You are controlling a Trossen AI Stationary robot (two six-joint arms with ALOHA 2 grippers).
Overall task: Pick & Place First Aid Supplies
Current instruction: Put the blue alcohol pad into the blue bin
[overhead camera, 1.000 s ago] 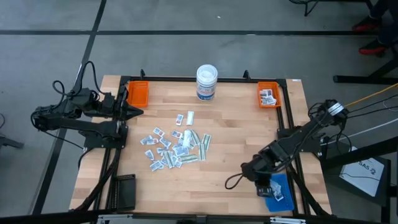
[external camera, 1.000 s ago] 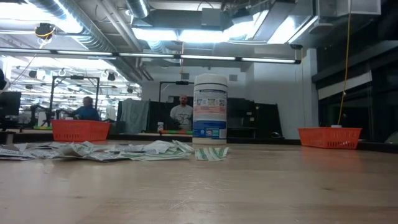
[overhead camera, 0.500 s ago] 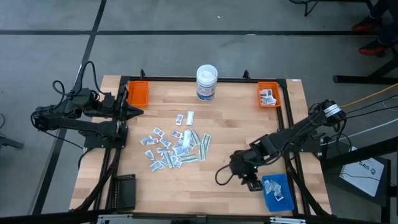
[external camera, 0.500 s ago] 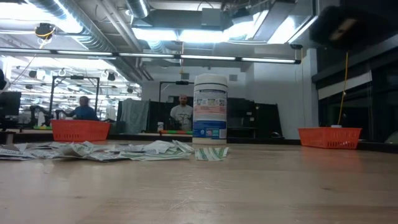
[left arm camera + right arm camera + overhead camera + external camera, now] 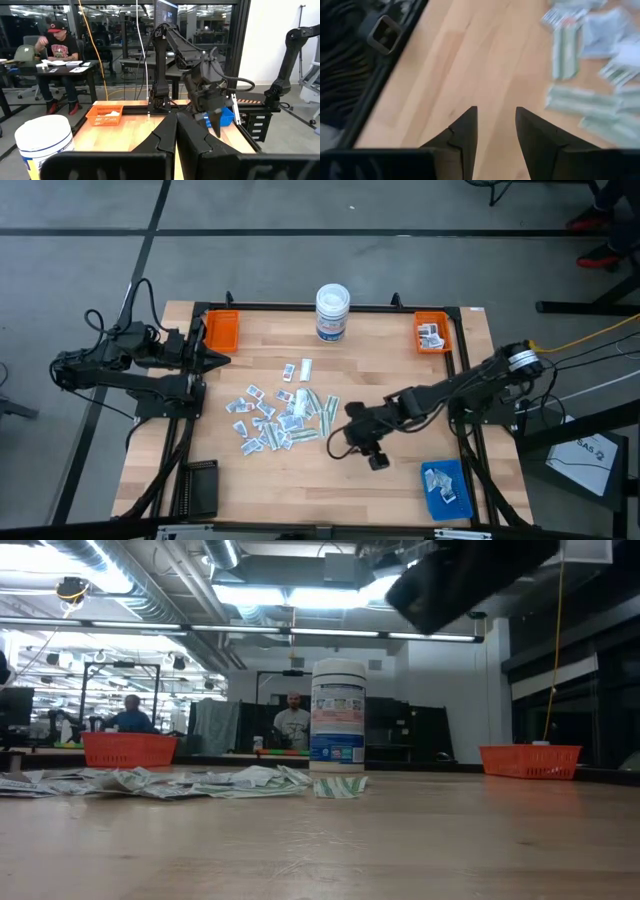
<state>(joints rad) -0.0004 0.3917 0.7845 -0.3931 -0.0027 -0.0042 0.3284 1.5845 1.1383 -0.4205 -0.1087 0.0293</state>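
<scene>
Right pincer: spread, with a clear gap between its two dark fingers and nothing between them; it hangs over bare wood just beside the near-right edge of the packet pile.
Right arm: stretched from the tabletop's right side toward the middle; in the low view it shows only as a dark mass at the upper edge.
First aid supplies: small white packets with blue-grey print and longer pale greenish strips, strewn loose on the tabletop a little left of centre; a few lie apart on the far side of the pile.
Blue tray: at the near right corner, with some packets in it.
Right orange tray: far right corner, a few packets inside.
Left orange tray: far left corner.
White tub: upright at the far edge, between the two orange trays.
Left pincer: pressed together, holding nothing, parked at the left edge beside the left orange tray.
Tabletop: light wood in a black frame.
Room behind: people sit at desks beyond the table.
</scene>
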